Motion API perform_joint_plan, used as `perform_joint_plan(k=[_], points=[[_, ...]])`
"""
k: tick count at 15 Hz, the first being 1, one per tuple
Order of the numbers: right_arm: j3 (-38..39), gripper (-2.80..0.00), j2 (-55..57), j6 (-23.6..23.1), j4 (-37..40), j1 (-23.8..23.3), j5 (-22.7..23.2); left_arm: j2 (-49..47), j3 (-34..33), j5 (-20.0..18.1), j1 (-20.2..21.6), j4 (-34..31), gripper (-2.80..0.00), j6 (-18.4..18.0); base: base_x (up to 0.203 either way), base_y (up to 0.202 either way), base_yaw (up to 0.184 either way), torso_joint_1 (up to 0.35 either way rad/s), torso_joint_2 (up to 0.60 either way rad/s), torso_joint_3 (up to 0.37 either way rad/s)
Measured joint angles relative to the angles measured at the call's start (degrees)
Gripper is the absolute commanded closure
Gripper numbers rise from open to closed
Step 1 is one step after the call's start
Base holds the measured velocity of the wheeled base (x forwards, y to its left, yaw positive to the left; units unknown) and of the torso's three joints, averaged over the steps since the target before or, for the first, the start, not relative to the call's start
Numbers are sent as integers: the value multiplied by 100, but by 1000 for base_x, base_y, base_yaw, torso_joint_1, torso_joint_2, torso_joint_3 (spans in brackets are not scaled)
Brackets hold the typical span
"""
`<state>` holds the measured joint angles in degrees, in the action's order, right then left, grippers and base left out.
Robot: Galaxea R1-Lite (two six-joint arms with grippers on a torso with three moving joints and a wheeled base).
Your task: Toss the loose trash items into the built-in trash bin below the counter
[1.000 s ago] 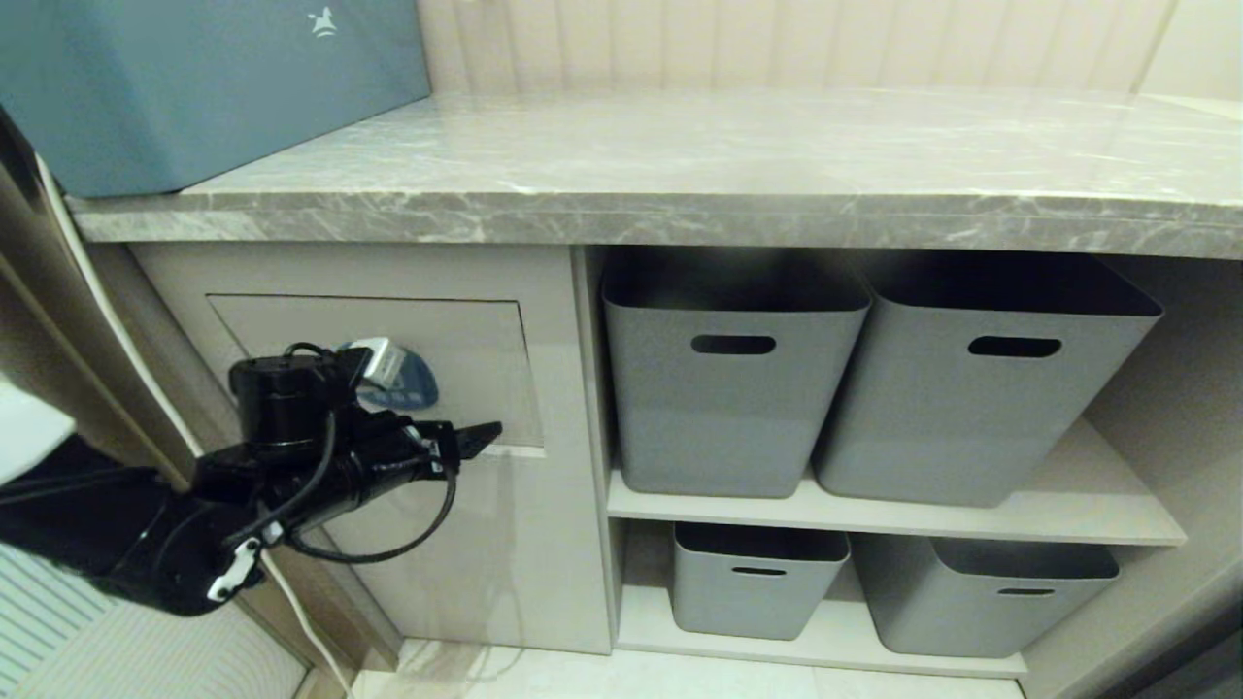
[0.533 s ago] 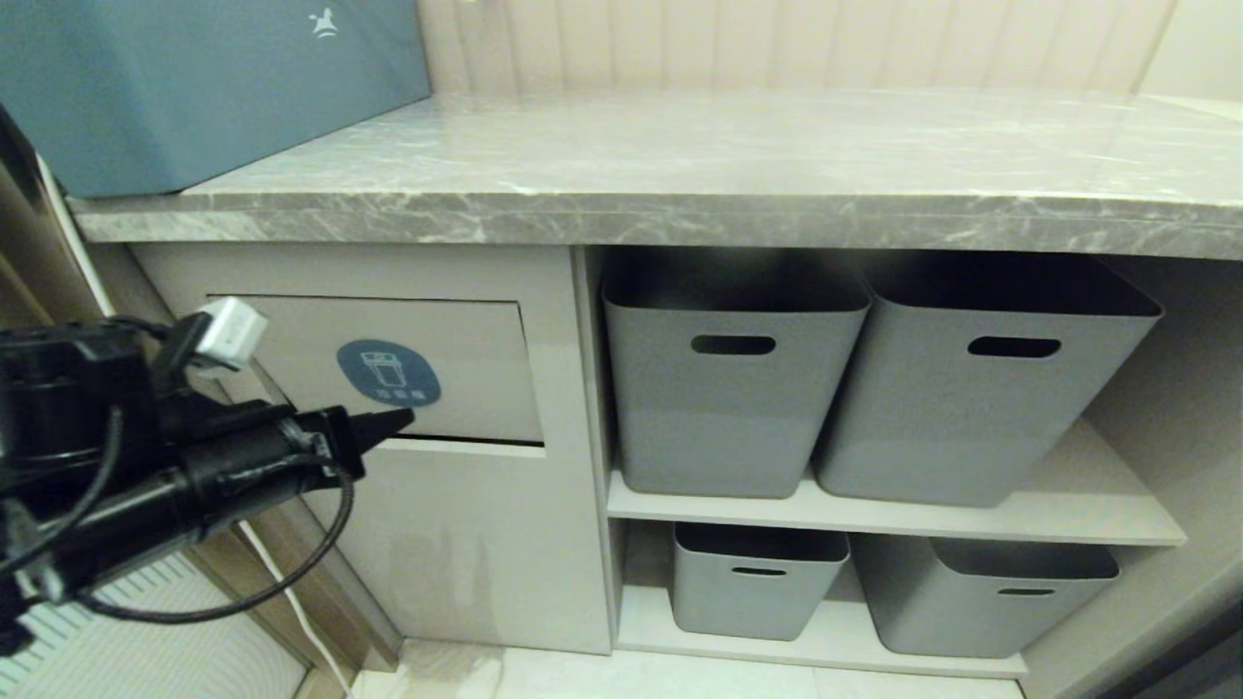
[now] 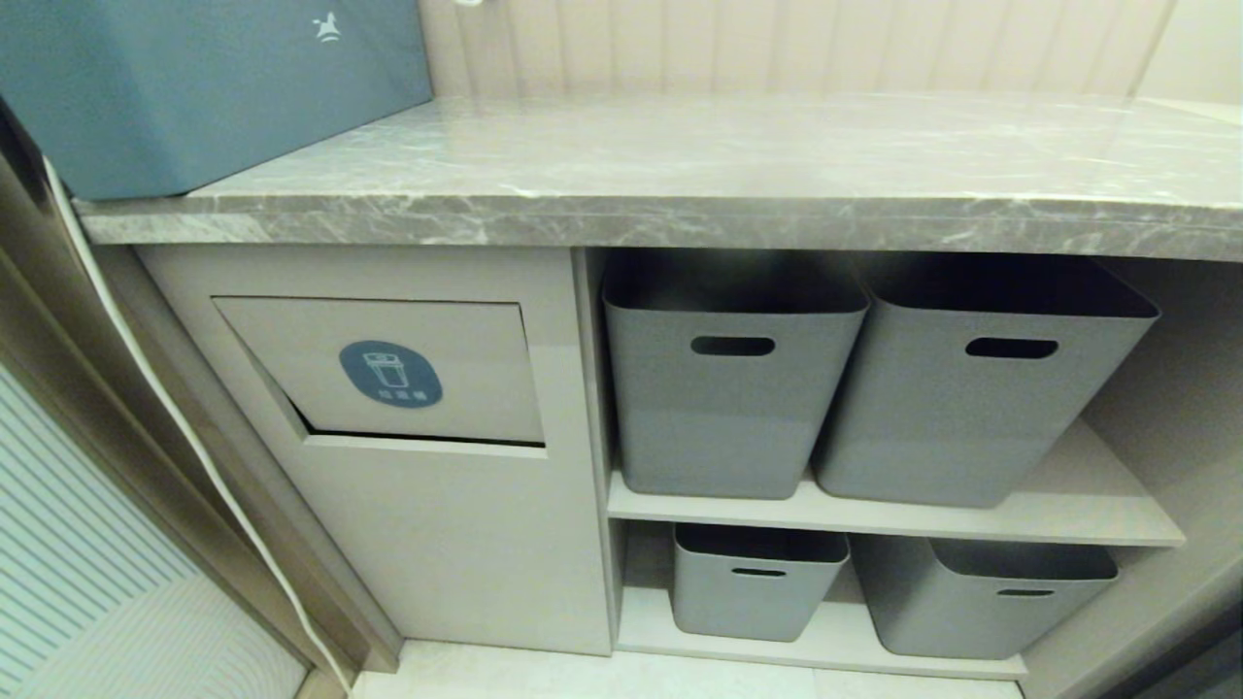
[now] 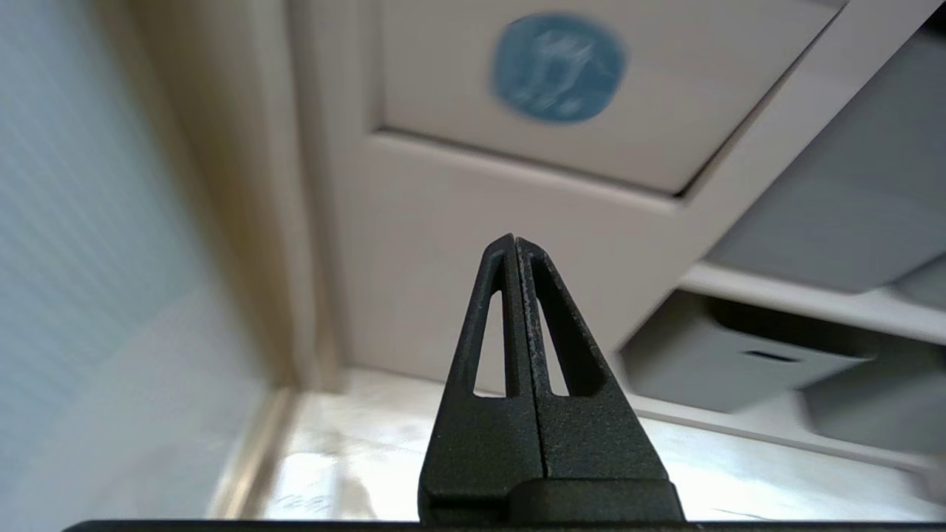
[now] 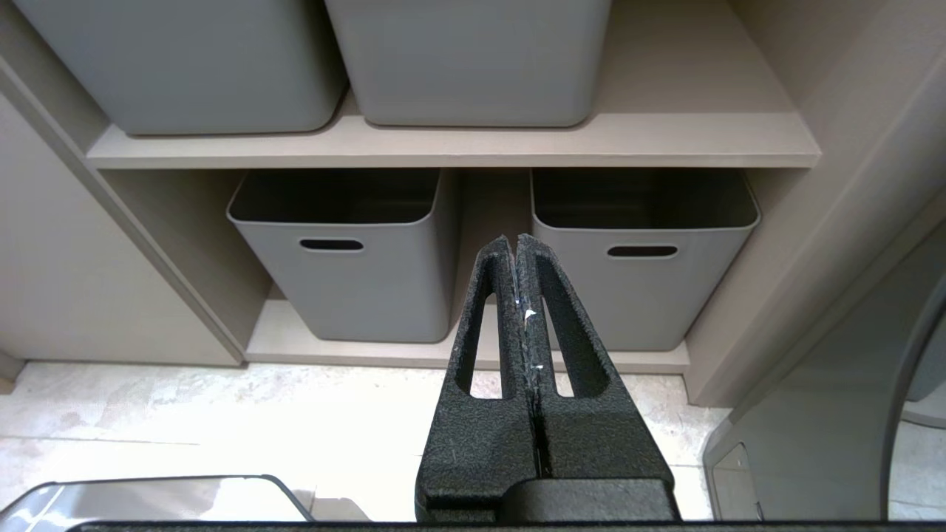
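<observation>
Bin flap (image 4: 591,96) beyond left tool (image 4: 515,240)

Four grey tubs (image 3: 733,388), one blue box (image 3: 194,87), one trash bin (image 3: 388,374), one counter (image 3: 680,184).

My left gripper (image 4: 515,240) has its fingers pressed together, empty; my right gripper (image 5: 515,240) likewise, pointing low and forward.

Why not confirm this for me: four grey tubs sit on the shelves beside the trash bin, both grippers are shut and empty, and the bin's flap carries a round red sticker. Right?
One detail is wrong: the sticker on the trash bin's flap is blue, not red, as the head view shows. The rest stands: four grey tubs, and the left gripper and right gripper shut and empty.
</observation>
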<state>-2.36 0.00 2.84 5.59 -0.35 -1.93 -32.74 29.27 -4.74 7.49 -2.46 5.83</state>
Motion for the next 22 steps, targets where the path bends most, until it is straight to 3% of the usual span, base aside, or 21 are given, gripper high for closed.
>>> perform_joint_plan(k=[2, 4, 6, 9, 13, 17, 22], points=[[0, 0, 0, -6, 1, 0, 0, 880, -954, 64, 240, 162, 0, -445, 0, 0, 0, 0, 0, 0], [0, 0, 0, -9, 1, 0, 0, 1336, -2159, 20, 357, 861, 0, -837, 0, 0, 0, 0, 0, 0], [0, 0, 0, -6, 1, 0, 0, 1544, -2741, 64, 422, 780, 0, -974, 0, 0, 0, 0, 0, 0], [0, 0, 0, -6, 1, 0, 2, 1654, -2889, 312, 304, 428, 0, -426, 0, 0, 0, 0, 0, 0], [0, 0, 0, -5, 0, 0, 2, 1701, -2919, 318, -354, 299, 0, -721, 0, 0, 0, 0, 0, 0], [0, 0, 0, -4, 1, 0, 0, 2513, -2927, 340, -615, 282, 0, -693, 0, 0, 0, 0, 0, 0], [2, 0, 0, -4, 1, 0, 1, 3182, -2927, 496, -738, 283, 0, -255, 0, 0, 0, 0, 0, 0]])
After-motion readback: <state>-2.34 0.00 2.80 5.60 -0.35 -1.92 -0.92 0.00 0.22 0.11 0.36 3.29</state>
